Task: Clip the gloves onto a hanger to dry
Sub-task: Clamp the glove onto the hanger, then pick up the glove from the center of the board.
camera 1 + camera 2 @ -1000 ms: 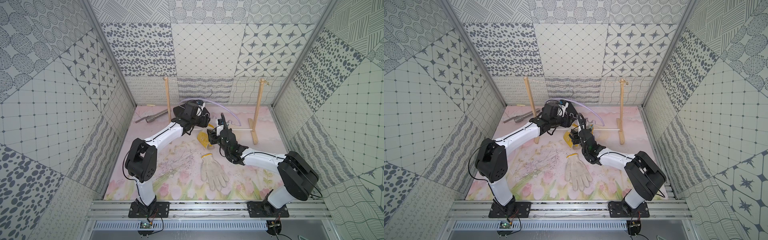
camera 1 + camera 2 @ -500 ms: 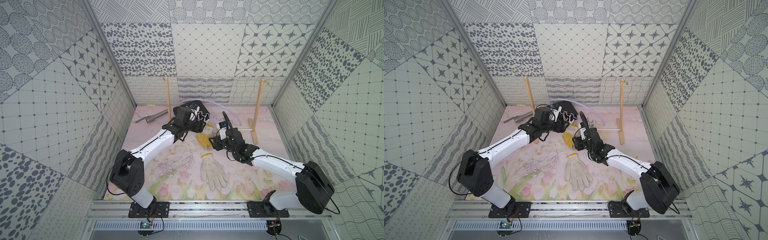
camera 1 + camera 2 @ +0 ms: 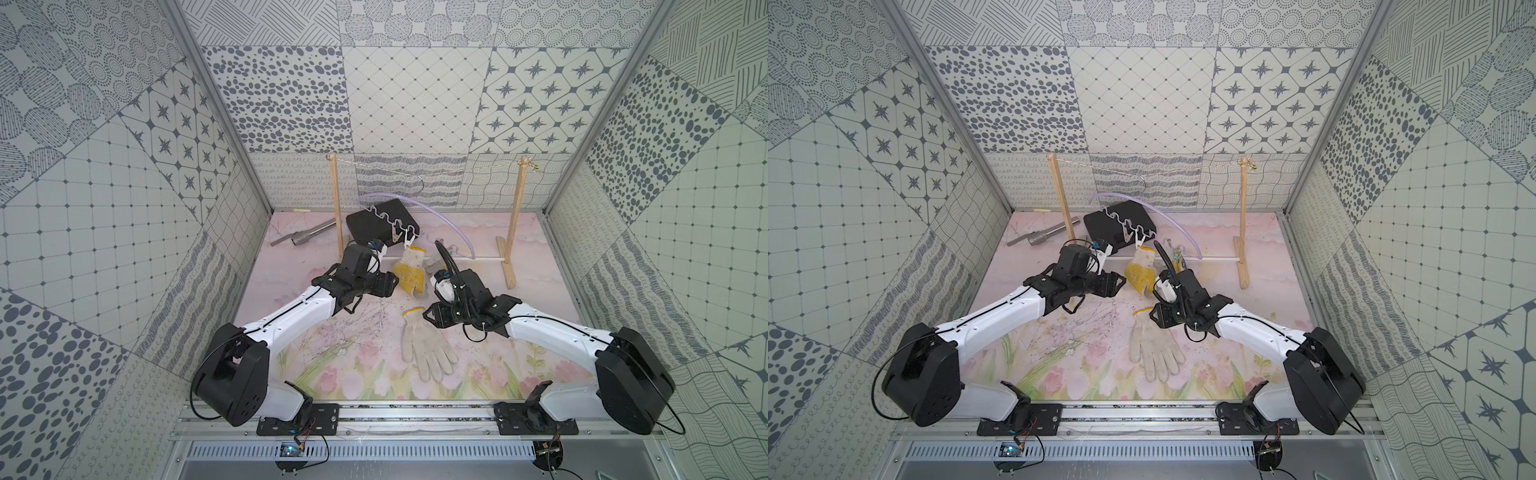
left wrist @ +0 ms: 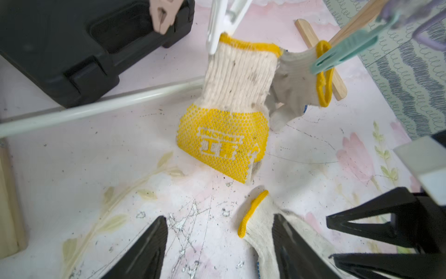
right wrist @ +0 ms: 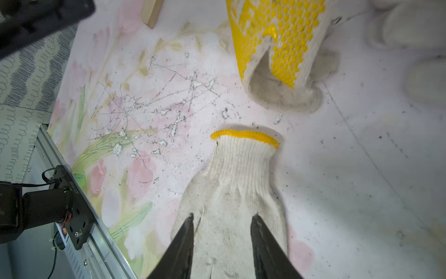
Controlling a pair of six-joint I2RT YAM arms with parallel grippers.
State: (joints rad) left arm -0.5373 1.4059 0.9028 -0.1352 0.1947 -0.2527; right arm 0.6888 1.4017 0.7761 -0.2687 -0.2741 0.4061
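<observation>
On the mat (image 3: 353, 365), the flat glove (image 3: 428, 349) lies with its long axis running front to back: yellow cuff toward the hanger (image 3: 440, 216), fingers fanned toward the rail (image 3: 415, 411). The right gripper (image 5: 224, 216) hangs over it near the cuff end, reaching in from the glove's right. Its jaws are apart and clamp nothing; whether the tips touch the knit cannot be told. The left gripper (image 4: 218, 217) is also apart and empty. It hovers farther off, behind and left of the cuff, just beside the dotted glove (image 3: 409, 270). The right arm is therefore nearer, and the pick likely turns on pinching the cuff across its width.

The dotted glove hangs by its cuff from a white clip (image 4: 216, 29). Its lower end is slumped on the mat just behind the flat glove's cuff, near but apart. A third glove (image 4: 296, 82) hangs from a teal clip (image 4: 345, 52) beyond it. A tan clip (image 4: 160, 14) beside the white one looks free, above the case (image 3: 361, 226).

Bare mat lies left and front of the flat glove. Behind it, the slumped glove, the rod (image 4: 96, 108) of the frame (image 3: 518, 208) and the dangling clips crowd the way up, so a snag there is the risk.
</observation>
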